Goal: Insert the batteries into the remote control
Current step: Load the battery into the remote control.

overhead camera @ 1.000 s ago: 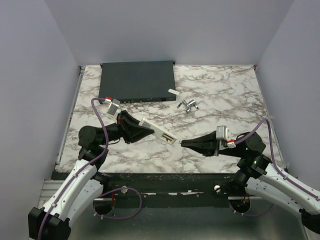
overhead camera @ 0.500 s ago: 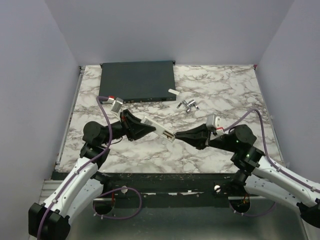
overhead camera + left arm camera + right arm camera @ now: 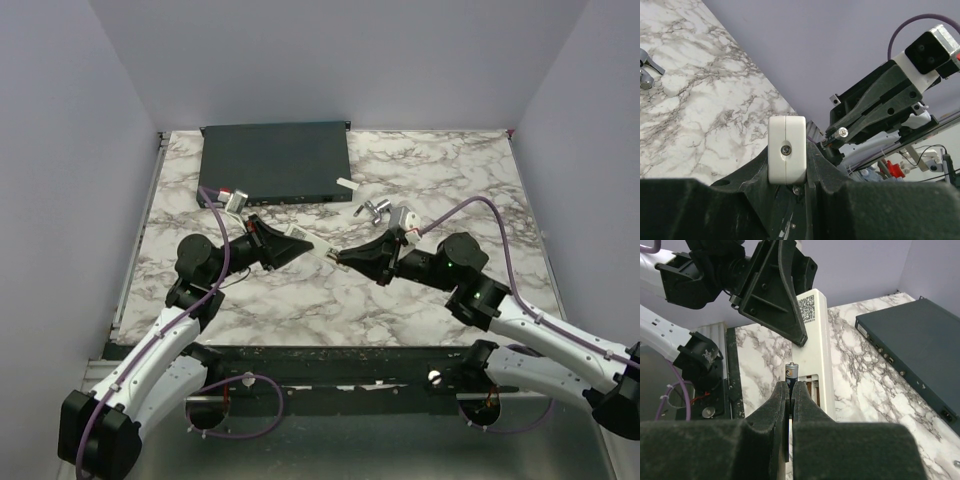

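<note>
battery (image 3: 791, 371) stands nipped between the shut tips of the right pincer (image 3: 790, 388), metal cap up, just beside the open bay (image 3: 810, 386) of the remote control (image 3: 818, 347), which the left pincer (image 3: 296, 246) clamps by its other end, tilted above the tabletop (image 3: 865, 382). my judgement: turn the cell to lie along the bay, check its polarity against the contacts, then press in gently while the left grip holds firm.

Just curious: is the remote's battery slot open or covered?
Open: on the remote control, the battery slot lies uncovered, its inside showing.
</note>
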